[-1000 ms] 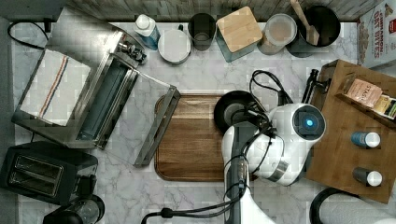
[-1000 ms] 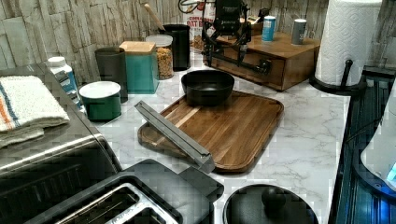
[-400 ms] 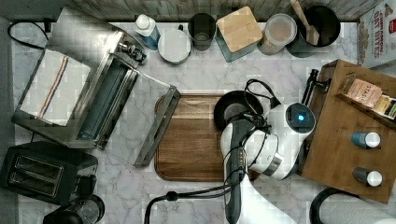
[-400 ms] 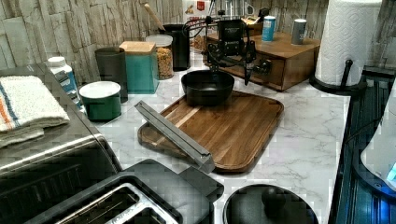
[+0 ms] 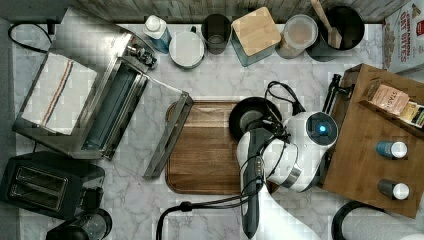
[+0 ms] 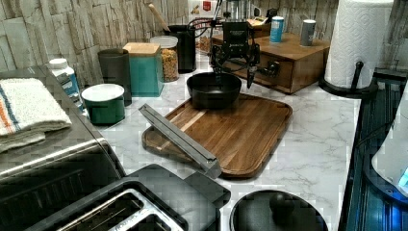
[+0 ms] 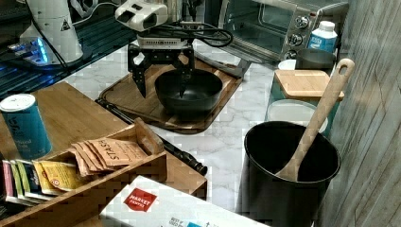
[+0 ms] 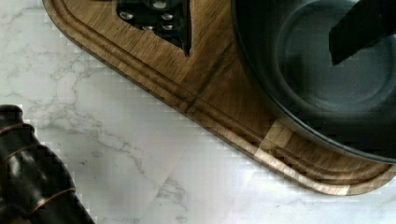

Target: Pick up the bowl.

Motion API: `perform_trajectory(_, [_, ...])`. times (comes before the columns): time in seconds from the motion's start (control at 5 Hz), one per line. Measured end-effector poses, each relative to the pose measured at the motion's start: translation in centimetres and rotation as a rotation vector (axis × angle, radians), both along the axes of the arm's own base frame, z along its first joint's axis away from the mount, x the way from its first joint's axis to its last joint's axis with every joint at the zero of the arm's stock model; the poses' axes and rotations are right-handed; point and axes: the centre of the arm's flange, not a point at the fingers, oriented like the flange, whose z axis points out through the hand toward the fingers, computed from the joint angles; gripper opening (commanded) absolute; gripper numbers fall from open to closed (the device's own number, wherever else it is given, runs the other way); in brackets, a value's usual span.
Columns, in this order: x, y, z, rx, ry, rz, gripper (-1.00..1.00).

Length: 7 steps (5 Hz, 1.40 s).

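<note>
Shallow round black bowl (image 7: pixel 189 90) sitting on wooden cutting board (image 6: pixel 231 132), not lifted yet. Claw (image 7: pixel 161 78) spread wide, straddling bowl rim, one finger inside. Closing and lifting remaining.

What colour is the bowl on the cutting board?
Black, with a glossy dark inside; the bowl shows best in the right view.

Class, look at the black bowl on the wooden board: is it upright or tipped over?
Upright. The bowl sits flat on the cutting board, its open mouth facing up.
</note>
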Motion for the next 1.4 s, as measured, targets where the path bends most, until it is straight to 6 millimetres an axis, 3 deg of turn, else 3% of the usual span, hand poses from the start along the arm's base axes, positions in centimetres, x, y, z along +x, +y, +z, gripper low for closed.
perform_trajectory(0.2, [-0.3,0.4,-0.7,0.013,0.033,0.006,1.0])
perform_trajectory(0.4, [-0.2,0.9,-1.7,0.02,0.055,0.016,-1.0])
perform_trajectory(0.8, [-0.1,0.9,-2.3,-0.003,0.041,-0.055,-1.0])
perform_trajectory(1.4, [1.2,0.2,1.7,-0.01,-0.005,-0.089,-1.0])
